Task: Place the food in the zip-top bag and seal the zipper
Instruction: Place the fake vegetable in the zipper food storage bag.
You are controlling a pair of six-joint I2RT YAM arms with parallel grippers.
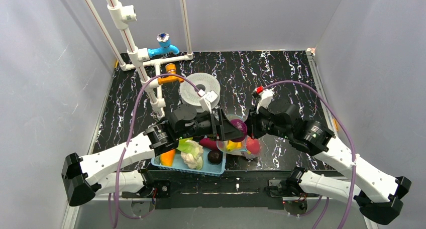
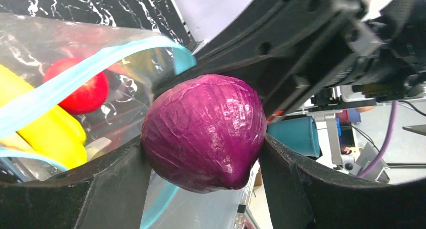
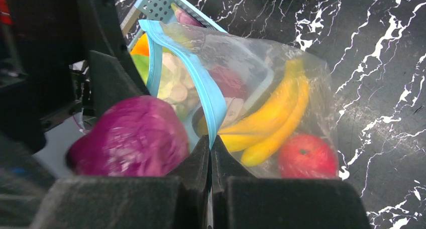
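My left gripper (image 2: 203, 161) is shut on a glossy purple-maroon food piece (image 2: 203, 131) and holds it at the open mouth of the clear zip-top bag (image 2: 50, 43). My right gripper (image 3: 211, 147) is shut on the teal-blue zipper strip (image 3: 201, 83) and holds the bag's mouth (image 3: 251, 63) up. Yellow bananas (image 3: 271, 118) and a red apple (image 3: 307, 156) lie inside the bag. The purple piece (image 3: 133, 136) is just left of my right fingers. In the top view both grippers meet over the bag (image 1: 236, 146).
A light-blue basket (image 1: 187, 169) at the near edge holds a white cauliflower (image 1: 192, 158), a green piece (image 1: 188, 147), an orange piece (image 1: 168, 157) and a dark maroon piece (image 1: 215, 157). A white round disc (image 1: 199, 88) and a blue tap (image 1: 163, 45) with white pipes stand behind.
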